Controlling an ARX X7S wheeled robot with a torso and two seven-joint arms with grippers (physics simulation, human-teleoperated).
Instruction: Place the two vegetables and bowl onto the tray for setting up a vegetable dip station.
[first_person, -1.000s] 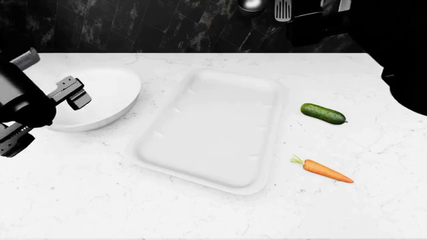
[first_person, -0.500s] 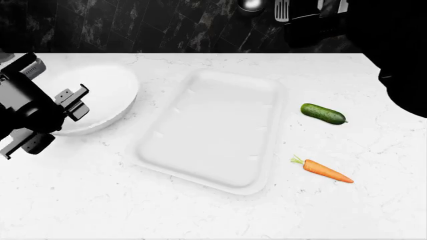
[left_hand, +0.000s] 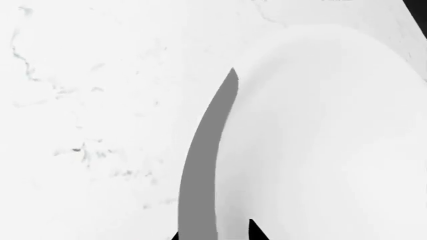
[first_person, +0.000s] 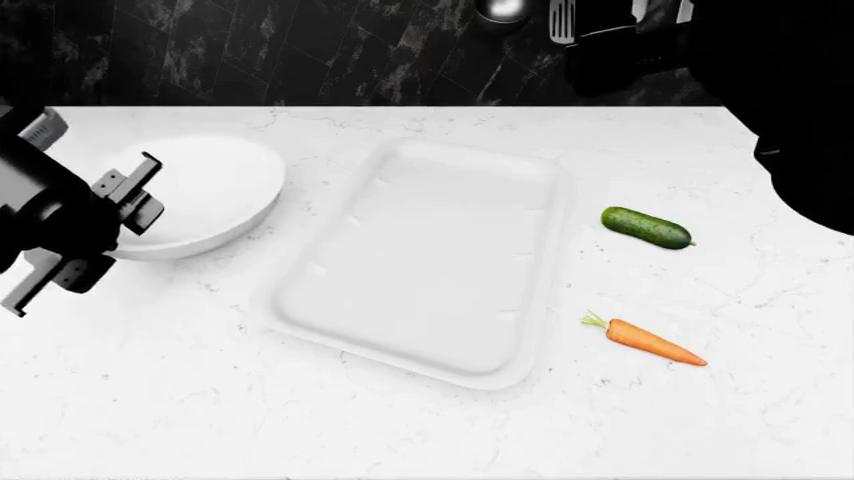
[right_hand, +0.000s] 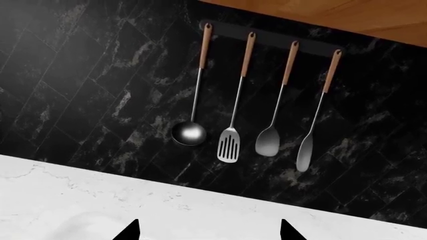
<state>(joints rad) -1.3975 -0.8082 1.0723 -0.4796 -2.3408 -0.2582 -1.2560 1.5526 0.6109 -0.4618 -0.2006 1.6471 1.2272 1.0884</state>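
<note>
The white bowl (first_person: 220, 185) sits at the counter's left, beside the white rectangular tray (first_person: 534, 200). My left gripper (first_person: 134, 197) is at the bowl's left rim. In the left wrist view the rim of the bowl (left_hand: 313, 130) runs between the two fingertips of that gripper (left_hand: 217, 234), which is shut on it. The dark green cucumber (first_person: 646, 227) and the orange carrot (first_person: 645, 341) lie on the counter right of the tray. My right gripper (right_hand: 209, 232) is raised, open and holding nothing, and faces the back wall.
A rail on the black tiled wall carries a ladle (right_hand: 189, 133), a slotted turner (right_hand: 229, 146) and two more utensils. The white marble counter (first_person: 400, 430) stretches in front of the tray. My right arm (first_person: 801, 120) looms dark at the upper right.
My left gripper has swung back to the bowl's left rim and closed on it. The bowl has shifted and tilted slightly. Tray, cucumber and carrot have not moved.
</note>
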